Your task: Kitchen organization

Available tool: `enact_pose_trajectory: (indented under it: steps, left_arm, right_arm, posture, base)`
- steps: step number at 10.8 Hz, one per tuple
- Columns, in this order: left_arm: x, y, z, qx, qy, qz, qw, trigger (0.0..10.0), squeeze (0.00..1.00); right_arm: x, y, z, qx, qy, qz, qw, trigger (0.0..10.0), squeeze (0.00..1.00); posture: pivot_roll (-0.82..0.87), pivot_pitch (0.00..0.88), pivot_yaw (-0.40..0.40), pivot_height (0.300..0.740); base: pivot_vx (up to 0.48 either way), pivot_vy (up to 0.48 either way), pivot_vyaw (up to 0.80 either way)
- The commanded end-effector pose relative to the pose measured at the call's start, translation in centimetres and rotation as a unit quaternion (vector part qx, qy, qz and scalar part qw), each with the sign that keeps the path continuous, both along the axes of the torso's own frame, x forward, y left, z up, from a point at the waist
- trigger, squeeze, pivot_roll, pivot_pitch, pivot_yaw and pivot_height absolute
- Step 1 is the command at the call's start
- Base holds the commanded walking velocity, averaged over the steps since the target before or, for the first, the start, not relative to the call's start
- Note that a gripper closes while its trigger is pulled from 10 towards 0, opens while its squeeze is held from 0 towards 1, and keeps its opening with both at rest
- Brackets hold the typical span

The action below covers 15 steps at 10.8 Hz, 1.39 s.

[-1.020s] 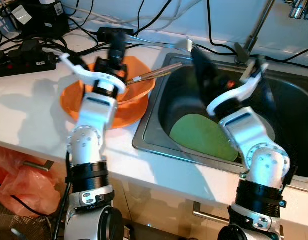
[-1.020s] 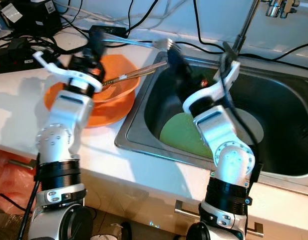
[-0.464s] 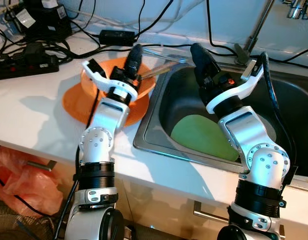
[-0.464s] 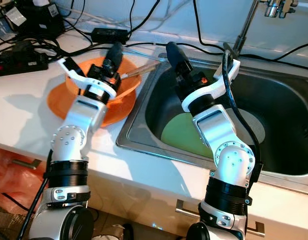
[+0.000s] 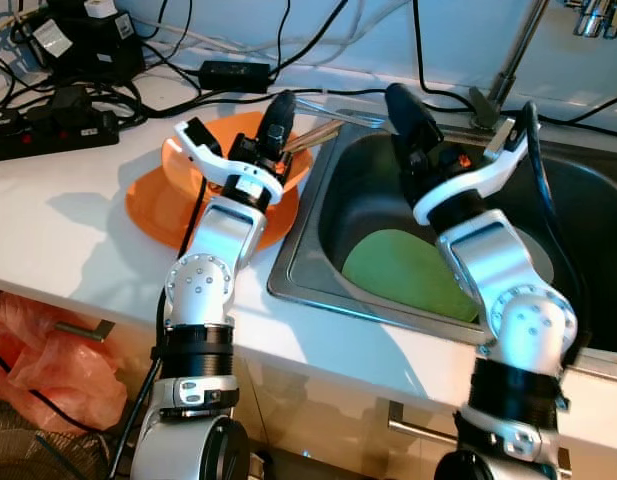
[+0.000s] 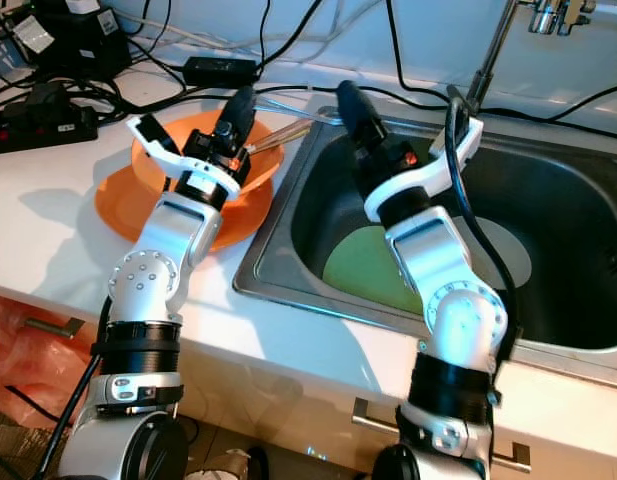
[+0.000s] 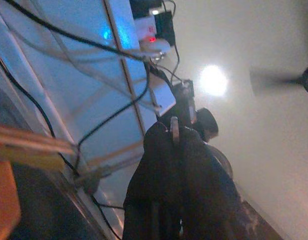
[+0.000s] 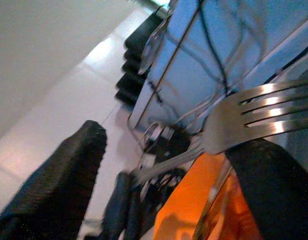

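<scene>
Both arms have barely moved from a second ago: the left gripper, already over the bowl back then, now hangs above the far rim of the orange bowl, and the right gripper has steadied over the near-left corner of the sink. Left fingers look pressed together in the wrist view, a thin metal sliver showing at their tips, though what it belongs to can't be told. Right fingers stand well apart, and a fork lies across the gap with its tines resting against one finger; whether it is actually pinched can't be made out. Wooden chopsticks lean out of the bowl toward the sink edge, just beside the left fingertips. Bowl sits on an orange plate, both just left of the sink rim. Below the right gripper a green cutting board lies on the sink floor, with open basin beyond it. White countertop runs left; behind the grippers a power strip, an adapter and black cables crowd the wall.
</scene>
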<state>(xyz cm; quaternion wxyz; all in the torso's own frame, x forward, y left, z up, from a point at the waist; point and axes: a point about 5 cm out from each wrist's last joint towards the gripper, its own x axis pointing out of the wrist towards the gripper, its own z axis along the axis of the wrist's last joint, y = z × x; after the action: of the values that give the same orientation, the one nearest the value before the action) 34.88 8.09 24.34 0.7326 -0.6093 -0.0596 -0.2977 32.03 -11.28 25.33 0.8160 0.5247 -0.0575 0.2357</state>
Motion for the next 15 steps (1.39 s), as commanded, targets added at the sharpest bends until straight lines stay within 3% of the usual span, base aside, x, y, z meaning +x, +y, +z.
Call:
enact_pose_trajectory:
  steps: [1,2,3,4,5,11,15]
  left_arm:
    - [-1.5,-4.9,-0.3,-0.063,0.020,-0.070,0.995,0.0,0.00]
    - [-1.6,-4.8,-0.5,-0.060,0.022,-0.069,0.996,0.0,0.00]
    - [-1.5,-4.6,-0.6,-0.058,0.024,-0.066,0.996,0.0,0.00]
    - [-1.5,-4.6,-0.7,-0.056,0.025,-0.065,0.996,0.0,0.00]
    - [-1.6,-4.6,-0.7,-0.056,0.025,-0.066,0.996,0.0,0.00]
    - [-1.2,-3.6,-2.0,-0.033,0.050,-0.033,0.998,0.0,0.00]
    - [-1.0,-3.2,-2.0,-0.026,0.053,-0.021,0.998,0.0,0.00]
  right_arm:
    - [0.5,0.2,0.8,0.004,-0.014,-0.014,1.000,0.0,0.00]
    - [0.8,0.1,0.8,-0.003,-0.015,-0.022,1.000,1.5,0.00]
    - [1.0,0.2,0.8,-0.010,-0.017,-0.021,1.000,4.9,0.00]
    - [1.0,0.4,0.7,-0.020,-0.020,-0.021,0.999,10.0,0.00]
    - [1.1,0.4,0.6,-0.021,-0.020,-0.024,0.999,0.0,0.00]
    - [2.3,-0.4,0.9,-0.022,-0.015,-0.069,0.997,0.0,0.00]
    - [2.8,0.1,0.8,-0.028,-0.010,-0.068,0.997,0.0,0.00]
  posture:
    - [0.02,0.090,0.037,0.740]
    - [0.03,0.090,0.036,0.740]
    - [0.03,0.091,0.036,0.740]
    - [0.03,0.090,0.034,0.740]
    - [0.03,0.091,0.033,0.740]
    - [0.02,0.093,0.030,0.740]
    - [0.03,0.094,0.026,0.740]
  base:
    - [0.000,0.000,0.00]
    - [0.000,0.000,0.00]
    - [0.000,0.000,0.00]
    - [0.000,0.000,0.00]
    - [0.000,0.000,0.00]
    - [0.000,0.000,0.00]
    - [0.000,0.000,0.00]
